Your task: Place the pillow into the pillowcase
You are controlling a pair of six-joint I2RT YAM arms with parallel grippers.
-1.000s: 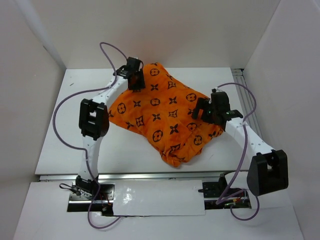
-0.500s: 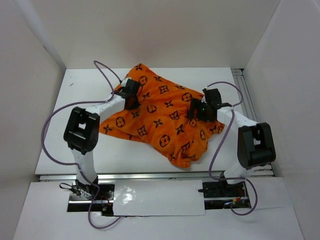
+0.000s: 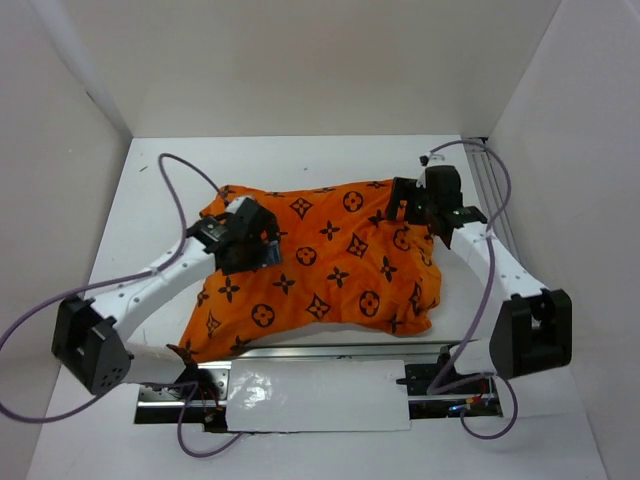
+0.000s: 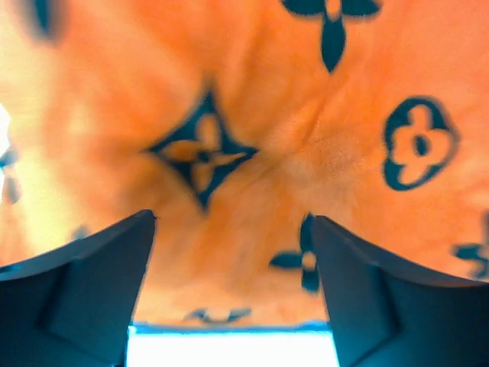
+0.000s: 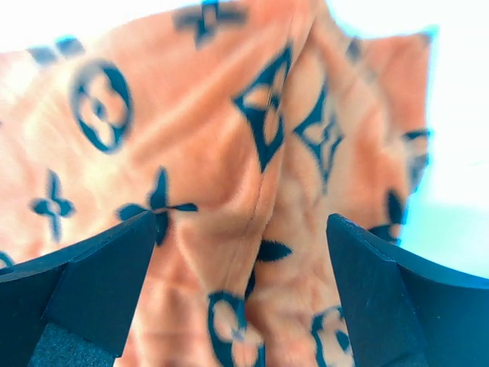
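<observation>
The pillowcase (image 3: 330,270) is bright orange, printed all over with dark brown flowers, four-pointed diamonds and ringed blossoms (blurred, but the same in both wrist views). The table (image 3: 150,190) is white. The arms (image 3: 150,288) are white with black joints, and their cables (image 3: 185,163) are pale purple.

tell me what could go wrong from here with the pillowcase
Both the left gripper and right gripper are open over the pillowcase; closing here may pinch only a loose fold.
Its near corner lies at the table's front edge, so pulling nearer could drag it off.
No pillow shows; the pillowcase lies flat and empty.
</observation>
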